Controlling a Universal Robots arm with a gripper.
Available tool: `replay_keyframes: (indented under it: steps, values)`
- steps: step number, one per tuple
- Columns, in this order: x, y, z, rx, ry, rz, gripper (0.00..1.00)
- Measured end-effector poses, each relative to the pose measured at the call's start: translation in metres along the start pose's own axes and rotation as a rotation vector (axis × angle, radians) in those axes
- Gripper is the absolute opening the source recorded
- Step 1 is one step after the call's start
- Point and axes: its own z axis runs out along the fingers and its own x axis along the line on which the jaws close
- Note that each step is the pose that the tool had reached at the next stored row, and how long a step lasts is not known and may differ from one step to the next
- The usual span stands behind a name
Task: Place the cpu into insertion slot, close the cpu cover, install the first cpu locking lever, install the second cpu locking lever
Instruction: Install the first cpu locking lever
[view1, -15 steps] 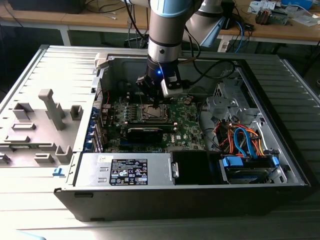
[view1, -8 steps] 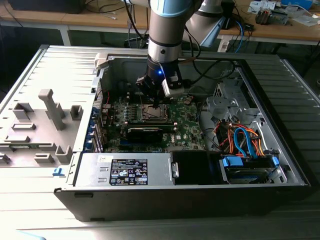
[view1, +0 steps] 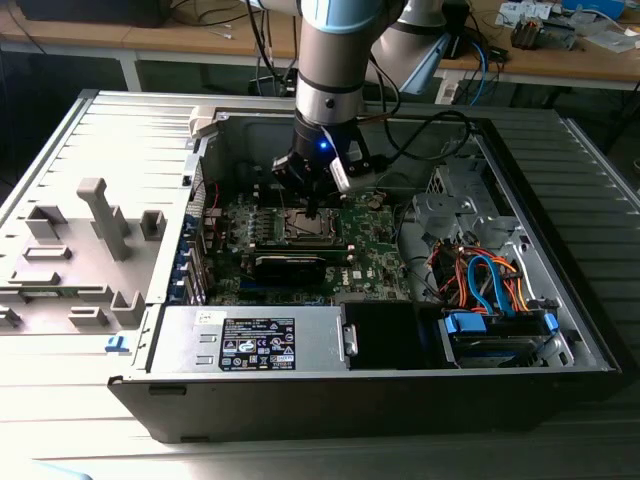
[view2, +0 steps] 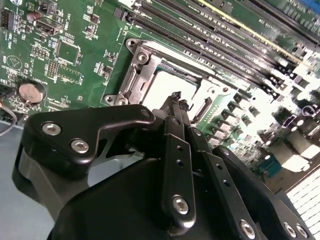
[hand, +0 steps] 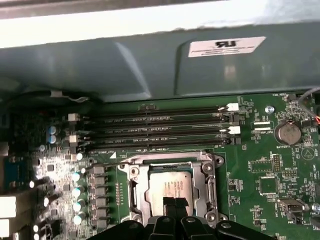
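Observation:
The cpu (hand: 167, 186) lies flat in the insertion slot (view1: 303, 226) on the green board, its silvery face (view2: 162, 87) showing. The cpu cover (hand: 160, 164), a silvery frame, lies down around the chip; one side of the cover (view2: 137, 75) also shows in the second wrist view. My gripper (view1: 313, 205) hangs straight over the socket. In both wrist views its black fingertips (hand: 175, 204) are pressed together with nothing between them, and the tips (view2: 176, 97) sit just above the chip near one edge of the frame. Whether they touch it cannot be told.
Black memory slots (hand: 160, 131) run beside the socket, with the case wall (hand: 150, 60) close behind. A long black card (view1: 290, 265) lies on the socket's near side. The power supply (view1: 250, 340), a cable bundle (view1: 480, 280) and a grey fixture (view1: 95, 230) surround the board.

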Motion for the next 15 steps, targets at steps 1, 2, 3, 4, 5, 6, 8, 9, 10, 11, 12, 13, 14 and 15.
replay_keyframes:
  steps: [1, 2, 3, 4, 5, 6, 8, 9, 10, 11, 12, 13, 14, 15]
  values:
    - [0.0, 0.0, 0.0, 0.0042, 0.0, -0.012, 0.11]
    - [0.0, 0.0, 0.0, 0.0057, 0.0001, -0.022, 0.11]
    - [0.0, -0.0001, 0.0, 0.007, 0.0004, -0.041, 0.11]
    - [0.0, 0.0, 0.0, 0.0075, 0.0005, -0.057, 0.11]
    - [0.0, 0.0, 0.0, 0.0081, 0.0007, -0.069, 0.11]
    - [0.0, 0.0, 0.0, 0.0086, 0.0008, -0.079, 0.11]
    - [0.0, 0.0, 0.0001, 0.0097, 0.001, -0.104, 0.11]
    - [0.0, 0.0, 0.0001, 0.01, 0.0011, -0.11, 0.11]
    - [0.0, 0.0, 0.0001, 0.01, 0.0011, -0.112, 0.11]
    - [0.0, 0.0, 0.0001, 0.0101, 0.0011, -0.112, 0.11]
    - [0.0, 0.0, 0.0001, 0.0101, 0.0011, -0.112, 0.11]
    - [0.0, 0.0, 0.0001, 0.0101, 0.0011, -0.113, 0.11]
    - [0.0, 0.0, 0.0001, 0.0101, 0.0011, -0.113, 0.11]
    - [0.0, 0.0, 0.0001, 0.0101, 0.0011, -0.113, 0.11]
